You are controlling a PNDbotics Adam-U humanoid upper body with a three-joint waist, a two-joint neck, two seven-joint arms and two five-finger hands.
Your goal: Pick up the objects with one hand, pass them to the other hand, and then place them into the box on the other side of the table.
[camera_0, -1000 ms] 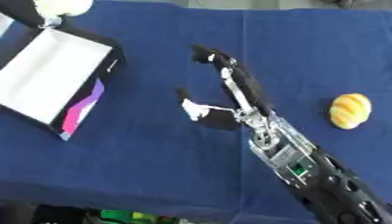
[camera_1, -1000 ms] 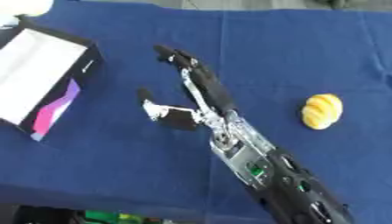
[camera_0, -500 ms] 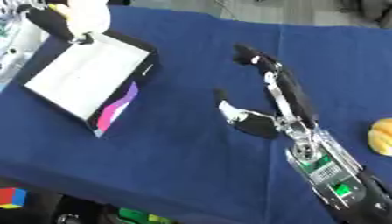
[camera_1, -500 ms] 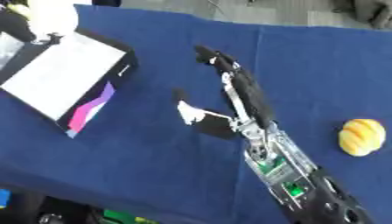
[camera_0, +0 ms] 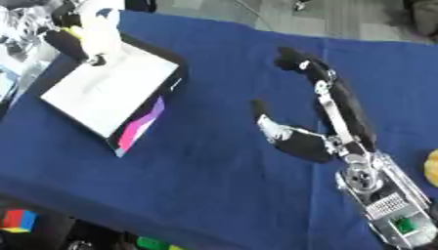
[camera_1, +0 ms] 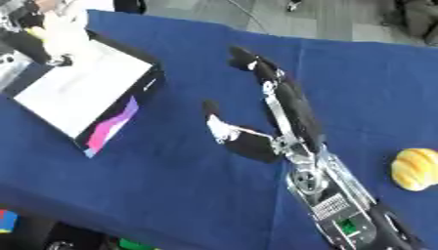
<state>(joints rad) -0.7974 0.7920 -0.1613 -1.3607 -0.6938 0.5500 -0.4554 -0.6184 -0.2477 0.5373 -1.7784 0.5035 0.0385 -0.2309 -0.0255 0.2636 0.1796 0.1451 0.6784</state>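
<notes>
One right hand (camera_1: 273,122) still open, left hand (camera_0: 85,36) now over box (camera_0: 111,93)

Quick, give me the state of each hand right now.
Left hand: at the far corner of the box, holding a white object.
Right hand: open, fingers curved, holding nothing, above the blue cloth.
</notes>
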